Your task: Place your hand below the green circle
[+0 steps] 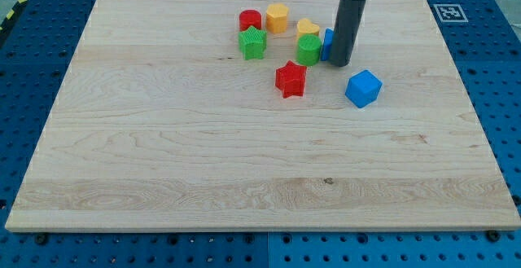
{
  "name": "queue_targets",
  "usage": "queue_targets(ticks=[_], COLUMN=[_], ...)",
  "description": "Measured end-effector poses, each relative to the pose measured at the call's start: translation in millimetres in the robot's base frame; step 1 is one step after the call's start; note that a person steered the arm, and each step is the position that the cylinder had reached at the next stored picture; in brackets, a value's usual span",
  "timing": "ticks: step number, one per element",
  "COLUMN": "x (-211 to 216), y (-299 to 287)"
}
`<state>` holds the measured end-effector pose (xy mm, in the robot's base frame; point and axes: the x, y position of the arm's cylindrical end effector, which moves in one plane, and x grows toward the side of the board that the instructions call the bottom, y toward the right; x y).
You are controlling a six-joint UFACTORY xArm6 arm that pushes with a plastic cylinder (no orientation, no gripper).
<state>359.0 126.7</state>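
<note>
Now my tip point(340, 63) just right of green circle point(308, 50), before blue block point(327, 44)

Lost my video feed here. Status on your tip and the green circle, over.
My tip down on the board, just right of the green circle, not below it. Blue block wedged between them. Red star sits below the circle, in the way.

The wooden table point(163, 154) carries eight blocks near the view's top: red cylinder point(250, 19), yellow hexagon point(278, 17), yellow heart point(308, 28), green star point(253, 43), green circle point(308, 50), red star point(291, 79), blue cube point(363, 88), another blue block point(326, 44).

Blue block point(327, 44) mostly hidden behind the rod, shape unclear.
</note>
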Motion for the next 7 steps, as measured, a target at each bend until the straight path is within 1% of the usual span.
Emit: queue_targets(ticks=[2,3,5,6,7], x=[-61,-75,-50,-54,-47], y=[50,51,51,89,122])
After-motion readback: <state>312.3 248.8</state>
